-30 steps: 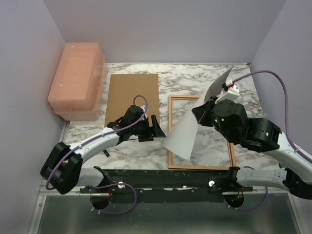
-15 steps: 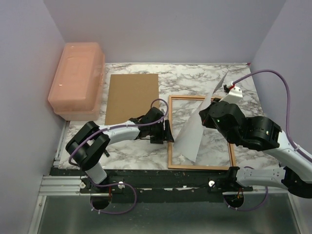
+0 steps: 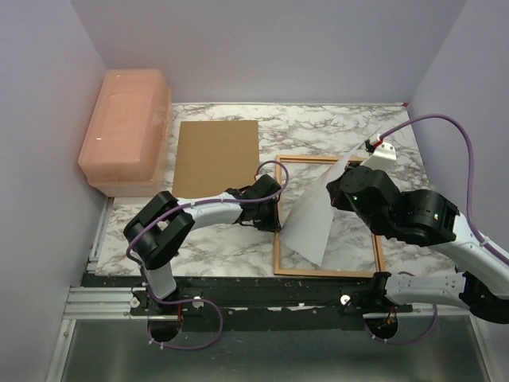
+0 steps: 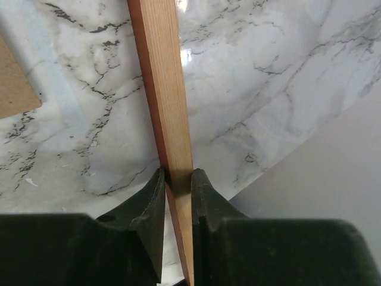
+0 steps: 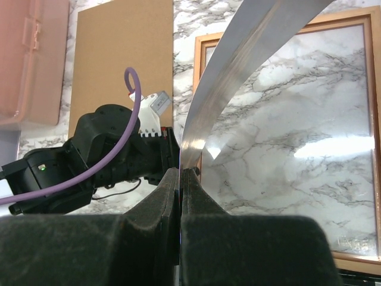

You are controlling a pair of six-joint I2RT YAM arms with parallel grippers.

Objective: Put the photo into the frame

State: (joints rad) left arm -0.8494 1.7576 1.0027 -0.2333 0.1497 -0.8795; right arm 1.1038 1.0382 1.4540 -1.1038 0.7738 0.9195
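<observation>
The frame (image 3: pixel 326 272) lies flat on the marble table, wood back up, its clear pane showing the marble beneath. My left gripper (image 4: pixel 177 182) is shut on the frame's left rail (image 4: pixel 166 89), one jaw on each side of the wood. In the top view that gripper (image 3: pixel 276 213) sits at the rail's middle. My right gripper (image 5: pixel 180 171) is shut on one edge of the photo (image 5: pixel 238 65). The photo (image 3: pixel 312 219) hangs curved and tilted over the frame's left half, its white back facing the camera. Its picture side is hidden.
A brown backing board (image 3: pixel 215 155) lies flat left of the frame. A pink lidded plastic box (image 3: pixel 127 127) stands at the far left against the wall. Lilac walls close in the table on three sides.
My left arm reached right to the frame's left rail and its jaws closed on the wood. The right gripper moved the photo slightly to the right.
</observation>
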